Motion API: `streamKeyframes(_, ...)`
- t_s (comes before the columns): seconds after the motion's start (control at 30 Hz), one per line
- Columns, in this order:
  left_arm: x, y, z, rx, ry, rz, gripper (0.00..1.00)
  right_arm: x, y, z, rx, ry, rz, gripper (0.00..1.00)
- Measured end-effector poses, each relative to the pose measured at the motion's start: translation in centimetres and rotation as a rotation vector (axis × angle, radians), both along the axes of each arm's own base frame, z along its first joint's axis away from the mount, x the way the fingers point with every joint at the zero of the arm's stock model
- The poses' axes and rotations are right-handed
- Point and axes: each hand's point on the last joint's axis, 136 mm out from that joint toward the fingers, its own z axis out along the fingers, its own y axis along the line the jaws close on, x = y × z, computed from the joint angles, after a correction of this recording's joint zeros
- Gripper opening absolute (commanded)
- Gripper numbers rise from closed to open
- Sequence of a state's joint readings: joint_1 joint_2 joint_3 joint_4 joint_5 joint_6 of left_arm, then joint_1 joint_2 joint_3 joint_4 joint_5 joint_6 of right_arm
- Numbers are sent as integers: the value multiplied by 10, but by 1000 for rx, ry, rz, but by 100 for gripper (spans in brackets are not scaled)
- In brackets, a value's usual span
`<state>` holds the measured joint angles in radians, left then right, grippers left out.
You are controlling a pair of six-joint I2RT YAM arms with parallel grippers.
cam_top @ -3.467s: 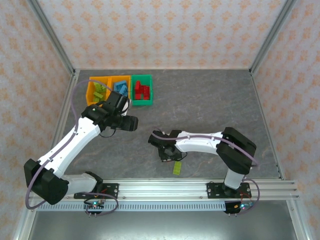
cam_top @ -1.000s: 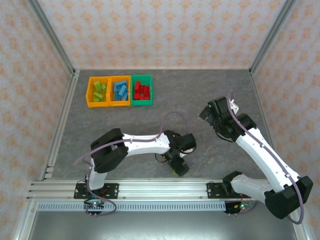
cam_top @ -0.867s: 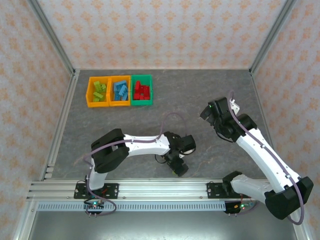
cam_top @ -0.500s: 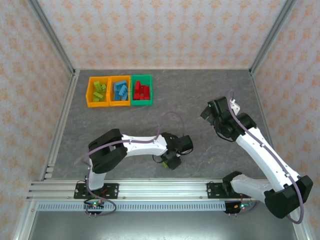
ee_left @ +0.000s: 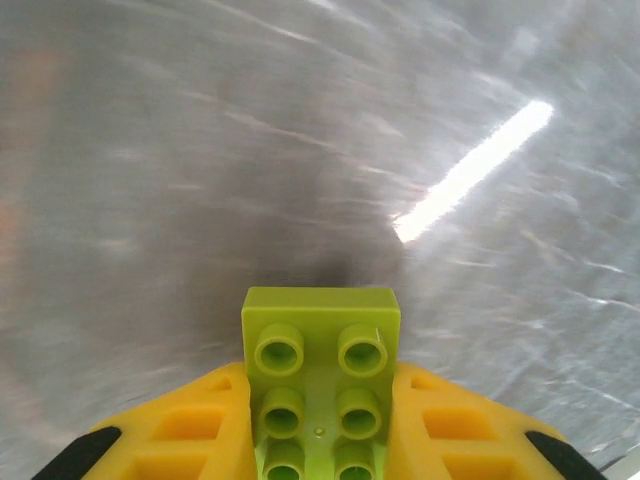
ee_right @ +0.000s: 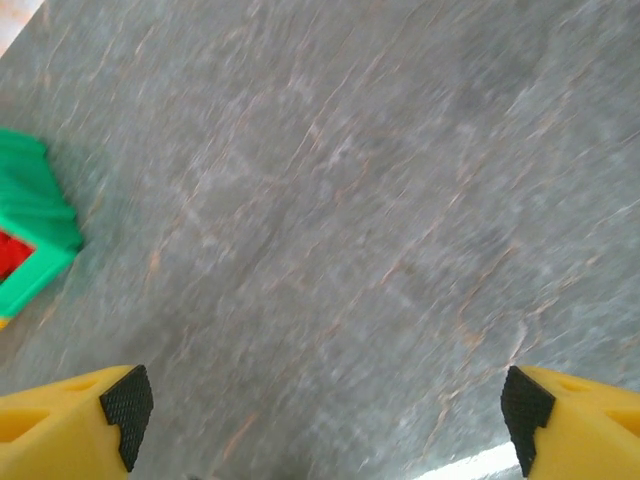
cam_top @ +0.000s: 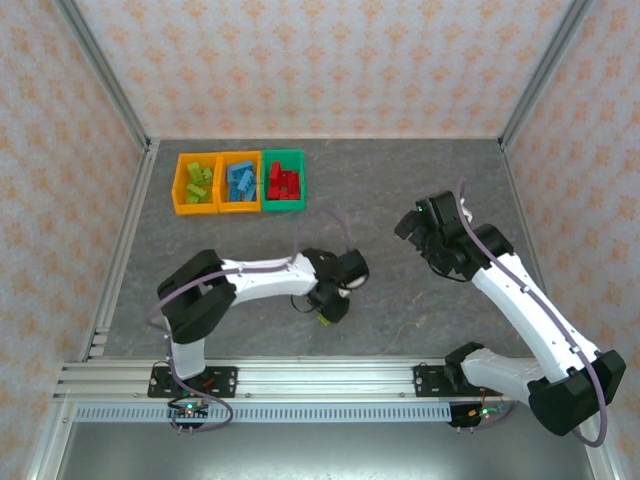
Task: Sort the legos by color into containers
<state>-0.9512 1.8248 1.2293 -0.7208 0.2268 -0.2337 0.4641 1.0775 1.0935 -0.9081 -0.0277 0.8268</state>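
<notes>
My left gripper [cam_top: 330,308] is shut on a lime green lego brick [cam_top: 323,318] and holds it just above the grey table, near the front middle. In the left wrist view the studded brick [ee_left: 320,320] sits squeezed between the yellow fingers [ee_left: 190,430]. At the back left stand three containers in a row. The left orange-yellow bin [cam_top: 177,184] holds lime legos [cam_top: 198,180], the middle orange-yellow bin [cam_top: 222,184] holds blue legos [cam_top: 241,181], and the green bin [cam_top: 298,160] holds red legos [cam_top: 283,183]. My right gripper [cam_top: 408,226] hangs open over bare table at the right, nothing between its fingertips [ee_right: 125,402].
The green bin's corner [ee_right: 35,230] shows at the left edge of the right wrist view. Metal frame posts and patterned walls enclose the table. A rail [cam_top: 330,378] runs along the near edge.
The left gripper has shut on the lime brick and carried it left and away from the front rail. The right arm has risen and moved toward the back right.
</notes>
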Motion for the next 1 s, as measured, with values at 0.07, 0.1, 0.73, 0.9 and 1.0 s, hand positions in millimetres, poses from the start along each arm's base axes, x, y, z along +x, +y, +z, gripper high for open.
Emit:
streamKeyframes(0.07,24,16,22,-37,-30,77,26,-6,11,-4,49,19,42,91)
streamKeyframes(0.1,37,24,36,-59,-50,117,26,-10,16,-5,72,29,63,91)
streamKeyframes(0.73,263,299,162,-153,-366,1080,26,-27,103,9,332,1,329,92)
streamKeyframes(0.9,302,362,151,-100,-386,1236,28,-31,100,8,335,5,322,92)
streamKeyframes(1.0,321,388,129,-45,-366,1281,39,-37,93,15,335,-13,317,92)
